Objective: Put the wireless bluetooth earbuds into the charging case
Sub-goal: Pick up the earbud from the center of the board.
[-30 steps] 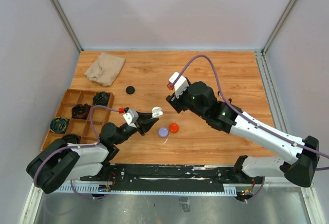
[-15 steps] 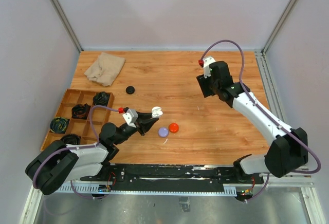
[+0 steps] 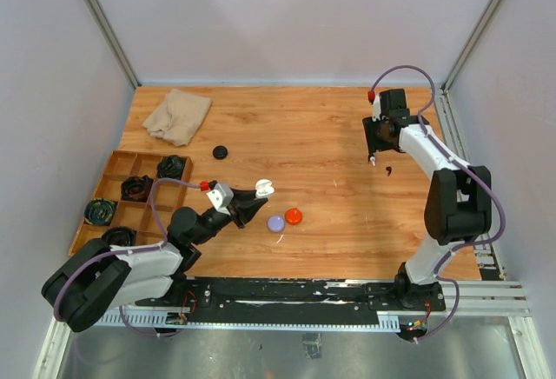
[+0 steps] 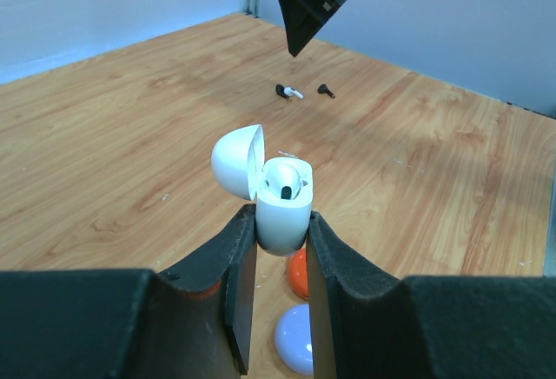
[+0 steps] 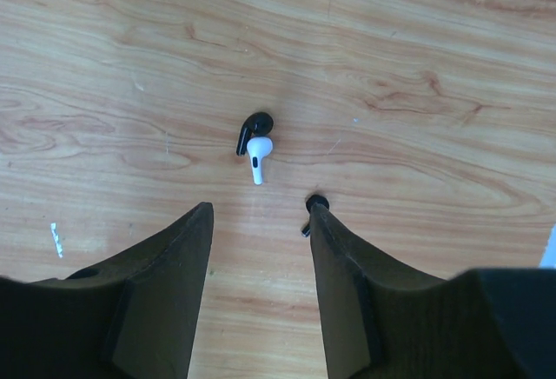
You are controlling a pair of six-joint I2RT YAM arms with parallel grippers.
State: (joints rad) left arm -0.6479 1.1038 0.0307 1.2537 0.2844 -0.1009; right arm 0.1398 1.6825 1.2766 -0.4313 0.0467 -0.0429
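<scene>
Beneath the right gripper (image 5: 261,214) lie 3 earbuds (image 5: 258,155).

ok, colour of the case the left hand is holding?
The charging case is white; the left wrist view shows it best.

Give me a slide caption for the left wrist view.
Left gripper holds the open white charging case; loose earbuds lie on the table beyond.

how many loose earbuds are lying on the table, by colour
white earbud: 1
black earbuds: 2
total: 3
</scene>
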